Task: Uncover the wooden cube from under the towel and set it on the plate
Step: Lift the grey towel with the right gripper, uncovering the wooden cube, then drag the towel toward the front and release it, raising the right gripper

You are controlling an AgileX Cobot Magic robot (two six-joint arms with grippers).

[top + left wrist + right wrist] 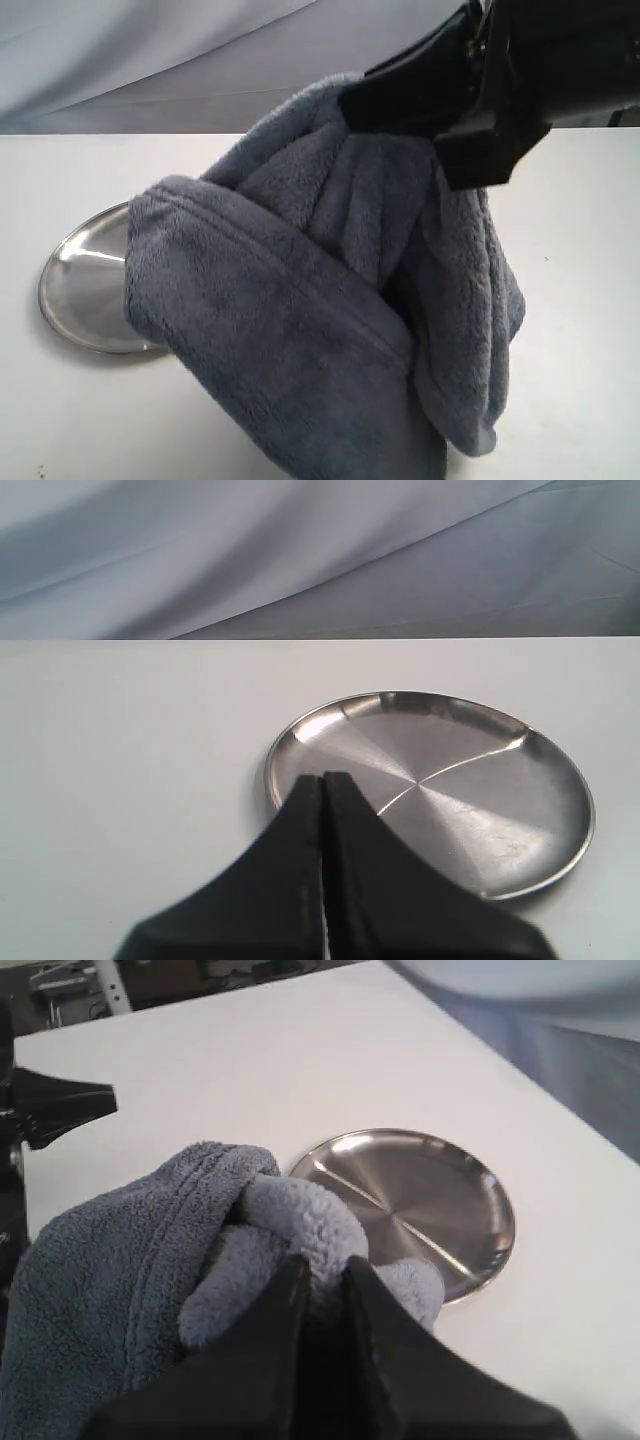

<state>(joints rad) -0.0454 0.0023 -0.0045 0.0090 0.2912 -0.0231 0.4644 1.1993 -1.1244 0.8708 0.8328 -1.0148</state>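
Observation:
My right gripper [355,100] [325,1268] is shut on a fold of the fluffy grey-blue towel [330,300] [150,1270] and holds it up off the table, so the cloth hangs in thick folds. The shiny steel plate [85,285] [440,790] [420,1200] lies flat on the white table at the left, its right part hidden behind the hanging towel in the exterior view. My left gripper [323,778] is shut with nothing in it, its tips in the air short of the plate. The wooden cube is hidden in every view.
The white table [580,300] runs back to a pale draped cloth backdrop [150,60]. In the right wrist view the other arm's black gripper [60,1105] shows at the far side of the table.

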